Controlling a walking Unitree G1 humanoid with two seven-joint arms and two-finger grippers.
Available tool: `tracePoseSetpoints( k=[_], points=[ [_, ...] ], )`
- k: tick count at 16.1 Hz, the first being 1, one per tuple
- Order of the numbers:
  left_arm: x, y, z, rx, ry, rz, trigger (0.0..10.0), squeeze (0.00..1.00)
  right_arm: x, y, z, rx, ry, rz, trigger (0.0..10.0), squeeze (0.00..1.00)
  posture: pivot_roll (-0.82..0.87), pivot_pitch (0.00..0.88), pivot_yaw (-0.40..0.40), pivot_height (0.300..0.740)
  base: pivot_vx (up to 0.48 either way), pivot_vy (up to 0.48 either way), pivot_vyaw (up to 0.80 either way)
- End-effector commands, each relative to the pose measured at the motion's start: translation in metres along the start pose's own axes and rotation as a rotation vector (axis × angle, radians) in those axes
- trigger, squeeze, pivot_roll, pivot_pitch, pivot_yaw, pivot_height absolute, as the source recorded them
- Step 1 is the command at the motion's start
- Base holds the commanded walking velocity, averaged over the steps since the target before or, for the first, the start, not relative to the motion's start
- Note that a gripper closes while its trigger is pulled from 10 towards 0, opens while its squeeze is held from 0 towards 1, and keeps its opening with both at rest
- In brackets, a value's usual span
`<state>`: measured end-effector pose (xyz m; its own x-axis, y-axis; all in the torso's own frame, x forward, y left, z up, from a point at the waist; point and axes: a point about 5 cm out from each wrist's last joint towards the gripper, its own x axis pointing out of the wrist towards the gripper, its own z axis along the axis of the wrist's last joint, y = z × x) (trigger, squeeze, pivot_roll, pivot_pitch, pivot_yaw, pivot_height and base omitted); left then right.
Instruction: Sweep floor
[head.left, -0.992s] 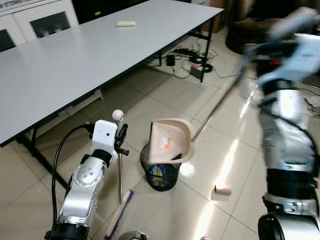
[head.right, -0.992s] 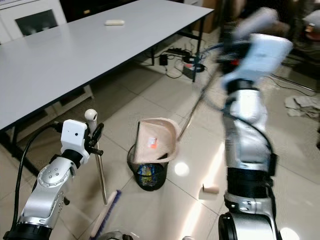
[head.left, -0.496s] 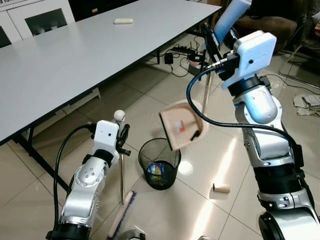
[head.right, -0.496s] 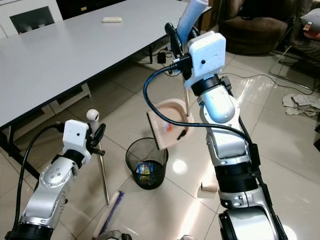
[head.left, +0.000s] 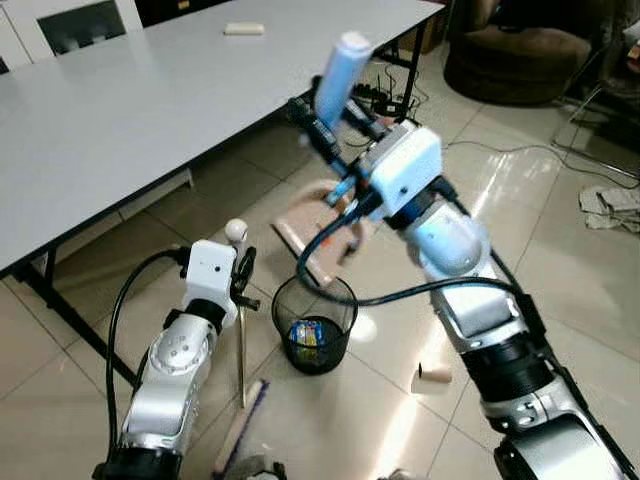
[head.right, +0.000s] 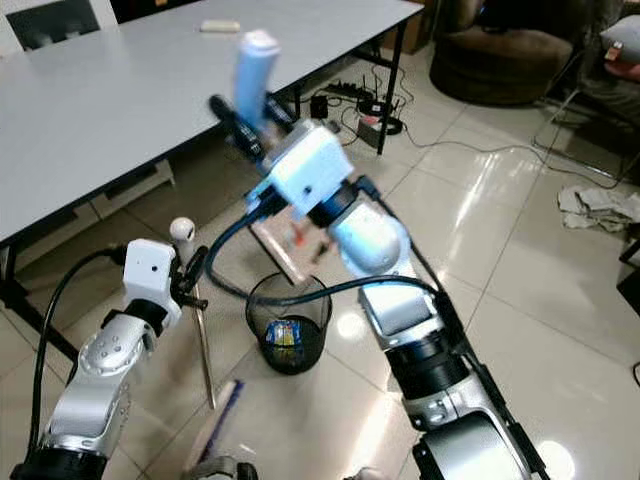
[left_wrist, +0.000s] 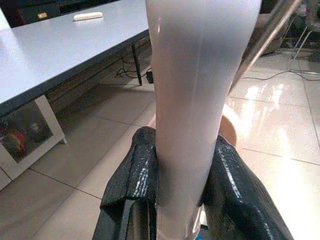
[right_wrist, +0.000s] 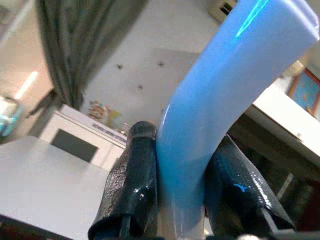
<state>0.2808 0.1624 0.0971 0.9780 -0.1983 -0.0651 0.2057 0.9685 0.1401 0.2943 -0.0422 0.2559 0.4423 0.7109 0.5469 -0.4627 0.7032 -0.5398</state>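
Glossy cream floor tiles (head.left: 560, 230) fill the lower and right parts of the head views, and a long pale grey desk (head.left: 130, 90) runs across the upper left. A small white object (head.left: 244, 29) lies on the desk near the top edge of the frame.

At the centre of the left eye view, the right gripper (head.left: 322, 128) pinches the light blue grip of a long-handled beige dustpan (head.left: 318, 240). Its black fingers (right_wrist: 134, 175) press on either side of the blue handle (right_wrist: 220, 100). The dustpan hangs tilted just above and behind a round black wire-mesh wastebasket (head.left: 315, 322), which holds a blue and yellow packet. The pan's long axis runs from the grip at the upper centre down toward the basket rim. Whether the pan touches the rim cannot be told.

In the lower left of the frame, the left gripper (head.left: 240, 285) clamps the white-knobbed metal pole of a broom (head.left: 240, 340). Its fingers (left_wrist: 130, 180) close around the pale shaft. The pole stands nearly upright, and the broom's blue-bristled head rests on the tiles at the bottom of the frame, left of the basket.

A short cardboard tube (head.left: 434, 375) lies on the floor at the lower right, well apart from the broom head, with the basket between them. It looks like the remaining litter. The broom sits on the far side of the basket from the tube, so the dustpan arm is the nearer of the two. A black power strip with cables (head.left: 385, 95) lies under the far end of the desk.
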Motion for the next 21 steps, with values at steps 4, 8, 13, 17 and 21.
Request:
tracePoseSetpoints(
  k=[4,8,13,17,21],
  points=[
    [0.004,0.003,0.011,0.017,-0.043,0.017,10.0,0.0,-0.004,0.02,-0.005,-0.105,-0.003,0.141,10.0,0.0,-0.01,0.063,0.011,0.74,0.0,0.0,0.0],
    [0.005,0.004,0.011,0.019,-0.043,0.023,10.0,0.0,-0.004,0.02,-0.008,-0.135,-0.003,0.132,10.0,0.0,-0.01,0.067,0.014,0.74,0.0,0.0,0.0],
    [0.006,0.001,0.011,0.012,-0.045,0.012,10.0,0.0,-0.003,-0.033,-0.001,-0.057,-0.006,-0.169,10.0,0.0,-0.02,0.068,0.018,0.74,0.0,0.0,0.0],
    [0.005,0.001,0.01,0.015,-0.036,0.009,10.0,0.0,-0.013,-0.054,-0.004,-0.174,0.079,-0.245,10.0,0.0,-0.02,0.073,0.014,0.74,0.0,0.0,0.0],
    [-0.005,-0.004,-0.006,0.031,0.029,-0.102,10.0,0.0,-0.071,-0.094,-0.02,-0.212,0.425,-0.459,10.0,0.0,-0.04,0.057,0.01,0.74,0.0,0.0,0.0]
  ],
)
